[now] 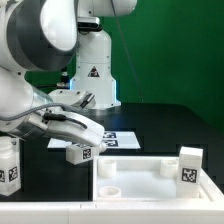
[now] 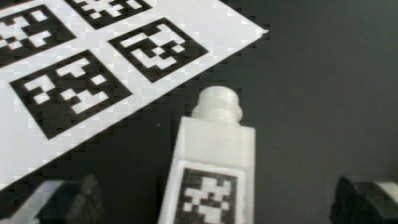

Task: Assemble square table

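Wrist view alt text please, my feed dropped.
A white table leg, rounded peg at one end and a tag on its face, lies on the black table between the fingertips of the open end effector. The marker board lies beside its peg end.

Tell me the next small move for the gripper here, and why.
Probably lower the gripper straight down over the leg, then close. In the wrist view its fingers stand wide apart on either side of the lying leg without touching it, so the leg looks roughly centred for a grasp.
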Available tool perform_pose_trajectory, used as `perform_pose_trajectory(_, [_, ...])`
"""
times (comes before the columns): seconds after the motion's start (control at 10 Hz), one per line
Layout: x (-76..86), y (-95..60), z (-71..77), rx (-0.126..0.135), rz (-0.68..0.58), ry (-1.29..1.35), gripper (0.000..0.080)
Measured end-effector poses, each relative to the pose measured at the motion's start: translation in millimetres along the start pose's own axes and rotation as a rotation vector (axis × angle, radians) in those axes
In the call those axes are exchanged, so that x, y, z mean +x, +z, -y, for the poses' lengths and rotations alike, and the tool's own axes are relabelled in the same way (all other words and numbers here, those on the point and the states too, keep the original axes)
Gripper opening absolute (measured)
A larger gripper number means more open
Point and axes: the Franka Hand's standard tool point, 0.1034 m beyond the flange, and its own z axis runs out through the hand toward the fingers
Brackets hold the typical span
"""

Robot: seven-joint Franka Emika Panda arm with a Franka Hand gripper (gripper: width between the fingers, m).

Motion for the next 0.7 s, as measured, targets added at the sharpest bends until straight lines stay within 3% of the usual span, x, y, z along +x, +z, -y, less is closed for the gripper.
perform_pose_trajectory(0.3, [0.9,1.0,-0.9,0.000,0.000,0.001,0.0648])
perform_pose_trajectory(0.7, [9.0,17.4,-7.9,-0.009,0.024,0.019,0.0648])
